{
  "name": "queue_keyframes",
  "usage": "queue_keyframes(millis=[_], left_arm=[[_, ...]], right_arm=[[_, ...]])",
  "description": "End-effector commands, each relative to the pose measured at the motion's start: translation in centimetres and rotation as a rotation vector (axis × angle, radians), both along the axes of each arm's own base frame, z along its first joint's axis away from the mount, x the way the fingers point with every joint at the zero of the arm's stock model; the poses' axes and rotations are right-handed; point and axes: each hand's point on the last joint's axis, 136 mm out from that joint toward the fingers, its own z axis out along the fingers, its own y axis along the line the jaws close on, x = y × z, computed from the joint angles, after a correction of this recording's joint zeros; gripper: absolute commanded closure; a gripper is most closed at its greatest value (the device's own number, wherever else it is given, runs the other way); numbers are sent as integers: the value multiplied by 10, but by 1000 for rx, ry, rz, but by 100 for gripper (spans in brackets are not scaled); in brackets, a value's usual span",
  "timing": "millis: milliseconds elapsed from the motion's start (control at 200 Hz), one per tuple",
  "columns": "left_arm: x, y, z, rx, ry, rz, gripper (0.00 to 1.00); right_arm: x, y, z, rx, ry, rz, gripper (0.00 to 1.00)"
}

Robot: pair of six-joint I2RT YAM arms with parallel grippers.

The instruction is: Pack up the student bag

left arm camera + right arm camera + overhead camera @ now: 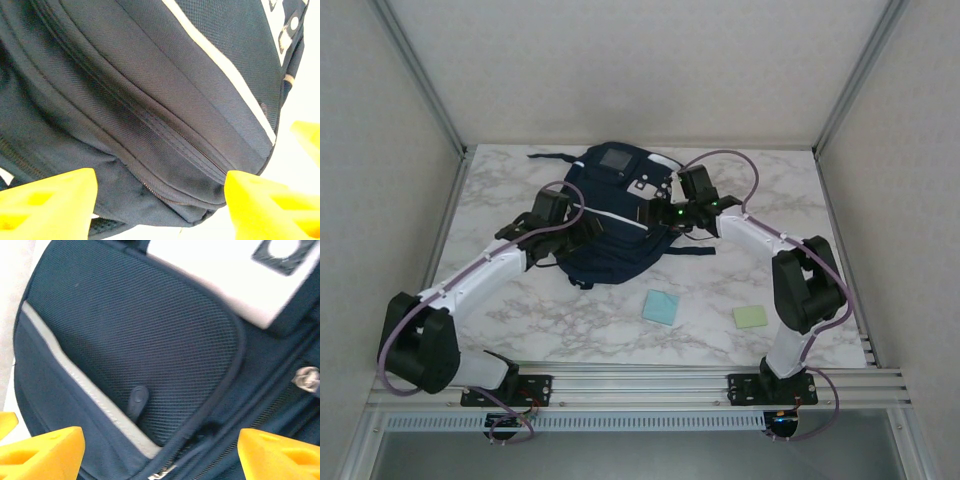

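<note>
Bag sat toward the back of the table, left gripper and right gripper over it, jaws spread, pinching nothing. I'd pin fabric one side and pull the zipper slowly.

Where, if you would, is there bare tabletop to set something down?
Free: far-left corner beside the dark navy fabric backpack, far-right corner, and the front left of the light blue square pad. Crowded: around the backpack.
</note>
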Motion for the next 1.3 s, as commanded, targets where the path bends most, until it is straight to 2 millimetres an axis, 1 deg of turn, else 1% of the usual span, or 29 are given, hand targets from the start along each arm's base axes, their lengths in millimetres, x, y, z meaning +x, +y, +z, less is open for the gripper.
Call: queue_keyframes(millis=[0, 50, 85, 140, 190, 255, 340, 375, 501, 636, 751, 796, 951, 1001, 1081, 1166, 1291], left_arm=[[-8, 20, -11, 87, 3, 24, 48], [-6, 22, -19, 100, 2, 31, 64], [-6, 23, -27, 105, 11, 37, 71], [-4, 21, -37, 102, 14, 32, 81], [-2, 20, -48, 102, 18, 33, 89], [3, 16, -58, 87, 0, 25, 96], [3, 13, -70, 73, 9, 24, 99], [7, 9, -69, 55, -9, 21, 99], [9, 2, -67, 44, -27, 5, 99], [13, -4, -65, 29, -44, 2, 99], [15, -11, -66, 10, -44, -3, 99], [15, -12, -66, 12, -44, -1, 99], [15, -12, -63, 19, -48, 3, 99], [15, -11, -62, 21, -49, 4, 99], [14, -12, -62, 25, -48, 5, 99], [13, -11, -63, 28, -44, 7, 99], [10, -7, -64, 53, -38, 9, 99]], right_arm=[[5, 7, -2, 38, 4, -56, 19], [4, 12, -7, 36, 17, -58, 19], [4, 15, -9, 42, 25, -55, 19], [-1, 21, -13, 52, 45, -46, 19], [-6, 27, -13, 63, 49, -30, 19], [-12, 33, -12, 62, 48, -15, 19], [-20, 40, -15, 70, 71, -5, 19], [-22, 43, -17, 81, 85, -2, 19], [-38, 56, -22, 118, 143, 14, 19], [-63, 75, -18, 149, 191, 51, 19], [-78, 86, -14, 149, 215, 68, 19], [-82, 87, -14, 144, 222, 68, 19], [-88, 80, -15, 125, 260, 48, 20], [-92, 82, -14, 133, 293, 54, 20], [-98, 87, -7, 162, 353, 63, 20], [-103, 94, 4, 212, 388, 82, 20], [-97, 95, 26, 285, 387, 88, 20]])
